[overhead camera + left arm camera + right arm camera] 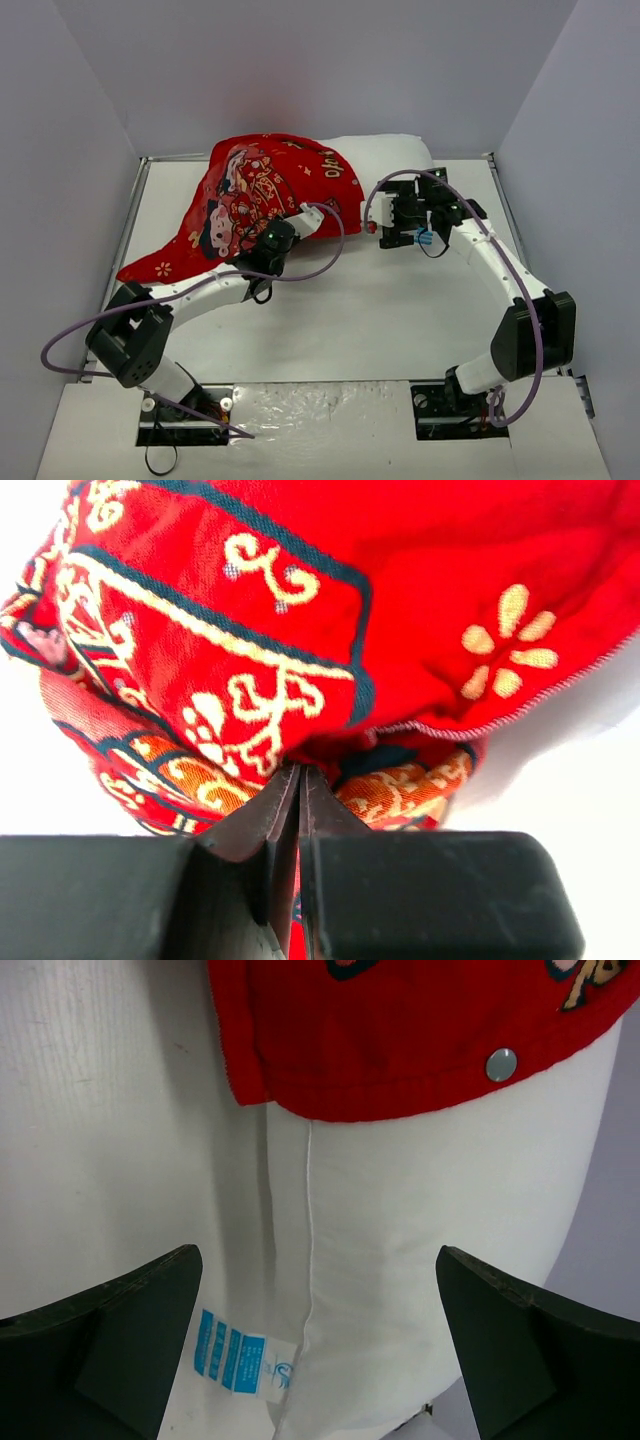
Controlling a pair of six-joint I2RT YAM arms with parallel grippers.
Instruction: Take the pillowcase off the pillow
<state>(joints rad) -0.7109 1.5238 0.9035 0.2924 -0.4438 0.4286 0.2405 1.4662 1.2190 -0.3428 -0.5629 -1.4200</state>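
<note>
The red printed pillowcase covers the left part of the white pillow at the back of the table. My left gripper is shut on a fold of the pillowcase; the left wrist view shows the cloth pinched between the closed jaws. My right gripper is open, and its fingers straddle the bare end of the pillow without pressing on it. The blue-and-white tag lies between the fingers. The pillowcase hem with a metal snap lies just ahead of them.
The white table is walled by grey panels on the left, back and right. A purple cable loops from each arm. A flat red corner of the pillowcase trails onto the table at the left.
</note>
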